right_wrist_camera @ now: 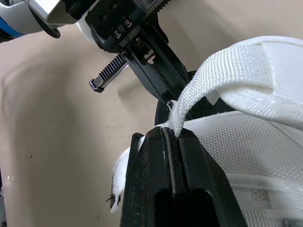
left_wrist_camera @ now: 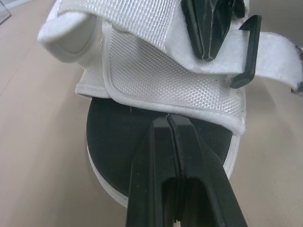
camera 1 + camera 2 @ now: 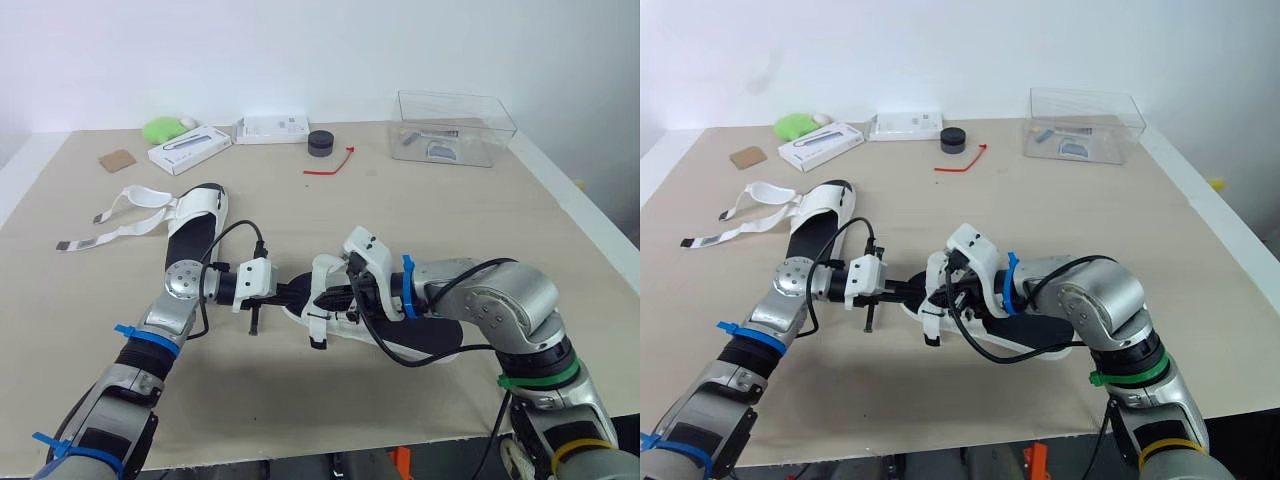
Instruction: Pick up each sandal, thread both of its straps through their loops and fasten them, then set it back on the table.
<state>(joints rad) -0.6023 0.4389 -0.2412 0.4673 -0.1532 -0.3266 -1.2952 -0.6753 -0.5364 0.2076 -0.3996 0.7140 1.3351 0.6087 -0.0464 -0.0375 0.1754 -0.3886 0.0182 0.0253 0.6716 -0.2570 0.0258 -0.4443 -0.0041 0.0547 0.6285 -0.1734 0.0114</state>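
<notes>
Sandal (image 3: 432, 336) at closed left gripper (image 2: 169, 120), strap (image 1: 222, 71) tight in right gripper (image 1: 173, 133); second sandal (image 3: 195, 228) apart.

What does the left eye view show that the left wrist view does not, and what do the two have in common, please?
Left eye view's own: the second sandal farther back with its straps lying open, a clear box, a red tie and a black puck. Left wrist view's own: the left gripper close up, jaws shut, tips at the rim of the mesh upper, and a black loop at the strap. Shared: the near sandal, the right gripper at that strap, and the table.
</notes>
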